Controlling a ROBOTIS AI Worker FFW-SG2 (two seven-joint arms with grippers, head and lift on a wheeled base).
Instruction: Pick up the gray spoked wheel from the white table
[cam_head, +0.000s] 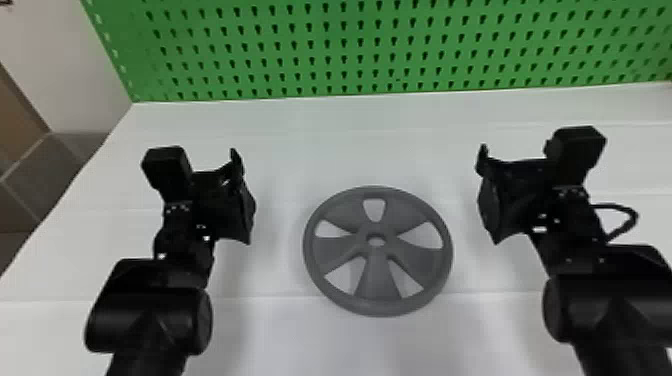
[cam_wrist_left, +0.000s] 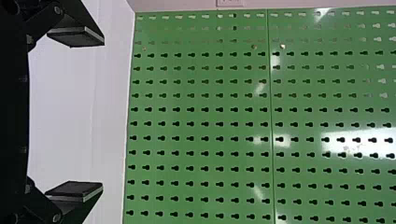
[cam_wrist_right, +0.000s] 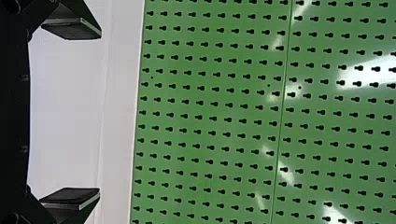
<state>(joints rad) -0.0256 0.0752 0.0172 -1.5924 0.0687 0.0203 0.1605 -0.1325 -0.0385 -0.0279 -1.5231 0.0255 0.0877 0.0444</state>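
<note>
The gray spoked wheel (cam_head: 376, 280) lies flat on the white table (cam_head: 300, 150), between the two arms in the head view. To its left is my left gripper (cam_head: 242, 195), apart from the rim. My right gripper (cam_head: 485, 195) stands off the wheel's right side, also not touching it. In the left wrist view the left gripper (cam_wrist_left: 102, 114) is open, its two fingers wide apart with nothing between them. The right wrist view has the right gripper (cam_wrist_right: 100, 114) open in the same way, holding nothing.
A green pegboard (cam_head: 360, 50) rises along the table's back edge. Gray floor tiles (cam_head: 50, 170) lie beyond the table's left edge. A black cable (cam_head: 631, 215) loops out beside the right wrist.
</note>
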